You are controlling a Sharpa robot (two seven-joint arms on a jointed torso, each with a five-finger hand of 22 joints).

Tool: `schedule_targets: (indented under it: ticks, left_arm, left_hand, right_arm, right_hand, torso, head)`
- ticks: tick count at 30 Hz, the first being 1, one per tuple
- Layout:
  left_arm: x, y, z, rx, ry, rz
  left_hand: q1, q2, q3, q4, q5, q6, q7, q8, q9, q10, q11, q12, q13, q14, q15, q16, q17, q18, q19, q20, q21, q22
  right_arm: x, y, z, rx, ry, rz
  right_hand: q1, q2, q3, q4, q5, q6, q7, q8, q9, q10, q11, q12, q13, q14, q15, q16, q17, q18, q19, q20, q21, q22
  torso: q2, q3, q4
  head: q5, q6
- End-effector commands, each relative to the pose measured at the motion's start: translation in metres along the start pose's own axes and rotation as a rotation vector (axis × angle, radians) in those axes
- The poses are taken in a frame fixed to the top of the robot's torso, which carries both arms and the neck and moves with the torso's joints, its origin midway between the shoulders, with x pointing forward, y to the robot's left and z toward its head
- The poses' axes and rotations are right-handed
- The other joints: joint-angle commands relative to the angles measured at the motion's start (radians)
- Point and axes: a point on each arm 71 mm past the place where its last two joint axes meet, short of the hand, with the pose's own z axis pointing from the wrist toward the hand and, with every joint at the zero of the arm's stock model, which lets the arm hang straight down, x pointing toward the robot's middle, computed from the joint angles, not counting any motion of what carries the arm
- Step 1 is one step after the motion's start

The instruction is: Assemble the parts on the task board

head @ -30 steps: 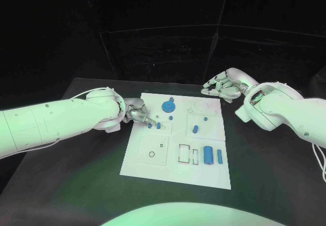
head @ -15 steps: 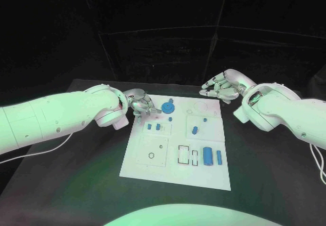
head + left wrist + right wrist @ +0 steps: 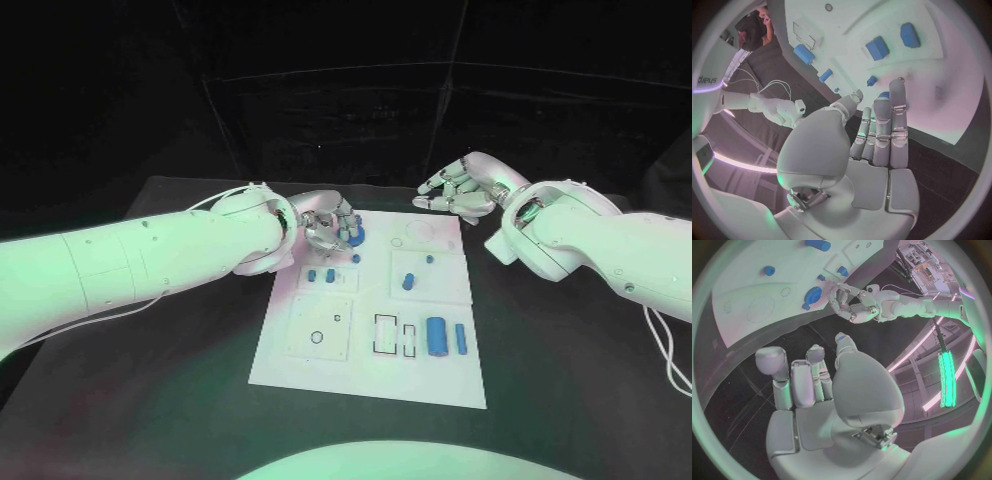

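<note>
Black table [image 3: 173, 400] carries the white task board [image 3: 368, 375], lying lengthwise away from the robot, its near edge bare.

Near row of the board: a small ring outline [image 3: 313, 338] on the left; to its right two upright rectangular slots [image 3: 388, 336], then a large blue block [image 3: 437, 338] and a slimmer blue bar [image 3: 462, 338] side by side, apart from each other.

Middle row: two small blue pieces [image 3: 325, 275] in the left panel; a blue oblong peg [image 3: 413, 279] in the right panel, with a tiny blue part [image 3: 428, 260] just beyond it.

Far end: a round blue disc [image 3: 355, 231] at the board's far left, a circle outline [image 3: 421, 232] to its right.

Left hand [image 3: 326, 228] hangs over the board's far left edge, just beside the disc, partly covering it from the head view. In the left wrist view the fingers [image 3: 892, 125] lie straight and close together, nothing between them; contact with the disc cannot be told.

Right hand [image 3: 459, 190] is past the board's far right corner, off the board, fingers loosely curled and apart, holding nothing.
</note>
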Motion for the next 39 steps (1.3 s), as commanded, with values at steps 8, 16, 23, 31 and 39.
schedule_targets:
  ticks: [8, 16, 23, 31, 39]
  left_arm:
    - [0.009, -0.015, 0.015, 0.152, 0.037, 0.293]
    - [0.016, -0.012, 0.019, 0.113, 0.106, 0.35]
    - [0.018, -0.014, 0.022, 0.116, 0.106, 0.372]
    - [0.021, -0.016, 0.027, 0.121, 0.103, 0.404]
    - [0.024, -0.017, 0.031, 0.119, 0.108, 0.41]
  left_hand:
    - [-0.009, -0.039, -0.011, 0.001, -0.006, 0.084, -0.022, -0.038, -0.084, 0.019, -0.015, -0.005, -0.074, 0.168, -0.013, 0.274, 0.244, -0.009, 0.112, -0.006, 0.188, 0.151]
    - [-0.017, -0.044, -0.026, 0.006, -0.022, 0.136, -0.035, -0.064, -0.136, 0.065, -0.029, -0.015, -0.125, 0.235, -0.026, 0.389, 0.359, -0.043, 0.194, -0.021, 0.398, 0.349]
    - [-0.015, -0.039, -0.03, 0.008, -0.022, 0.148, -0.038, -0.068, -0.146, 0.072, -0.031, -0.017, -0.135, 0.237, -0.028, 0.392, 0.356, -0.046, 0.198, -0.023, 0.417, 0.368]
    - [0.006, -0.016, -0.007, 0.003, -0.02, 0.165, -0.039, -0.079, -0.165, 0.081, -0.031, -0.031, -0.158, 0.24, -0.03, 0.396, 0.354, -0.049, 0.199, -0.025, 0.433, 0.385]
    - [0.02, -0.002, 0.04, -0.006, -0.019, 0.184, -0.036, -0.099, -0.188, 0.103, -0.03, -0.059, -0.192, 0.244, -0.028, 0.402, 0.354, -0.052, 0.203, -0.024, 0.458, 0.411]
  right_arm:
    - [0.001, 0.004, 0.002, -0.02, 0.001, 0.003]
    - [0.001, 0.004, 0.002, -0.024, -0.002, 0.003]
    - [0.001, 0.005, 0.003, -0.024, -0.003, 0.003]
    - [0.002, 0.005, 0.004, -0.027, -0.007, 0.004]
    - [0.002, 0.006, 0.004, -0.028, -0.007, 0.005]
  right_hand:
    - [0.002, 0.011, -0.003, 0.003, 0.005, -0.003, -0.002, 0.003, 0.0, -0.011, 0.0, -0.008, -0.004, 0.034, -0.005, -0.009, -0.004, 0.014, -0.005, -0.004, -0.007, -0.004]
    - [0.005, 0.013, -0.003, 0.003, 0.007, -0.006, -0.001, 0.003, 0.0, -0.017, 0.0, -0.014, -0.011, 0.032, -0.004, -0.014, -0.011, 0.016, -0.009, -0.003, -0.013, -0.014]
    - [0.006, 0.014, -0.002, 0.003, 0.007, -0.007, -0.001, 0.002, -0.001, -0.02, 0.001, -0.017, -0.014, 0.031, -0.004, -0.016, -0.012, 0.016, -0.011, -0.003, -0.015, -0.018]
    - [0.007, 0.015, -0.002, 0.003, 0.008, -0.008, -0.001, 0.002, -0.001, -0.021, 0.001, -0.018, -0.014, 0.031, -0.004, -0.016, -0.012, 0.016, -0.011, -0.003, -0.016, -0.018]
    - [0.007, 0.015, -0.002, 0.003, 0.008, -0.008, -0.001, 0.002, -0.001, -0.021, 0.001, -0.018, -0.014, 0.031, -0.004, -0.016, -0.012, 0.016, -0.011, -0.003, -0.016, -0.018]
  torso:
    - [0.0, 0.0006, 0.0003]
    - [-0.001, 0.0, 0.0012]
    - [-0.001, -0.0006, 0.0021]
    - [0.0, -0.0002, 0.001]
    - [0.0, 0.0005, 0.0006]
  head:
    - [0.0, 0.006]
    - [-0.004, 0.004]
    - [-0.004, 0.003]
    - [-0.004, 0.0]
    - [-0.002, -0.001]
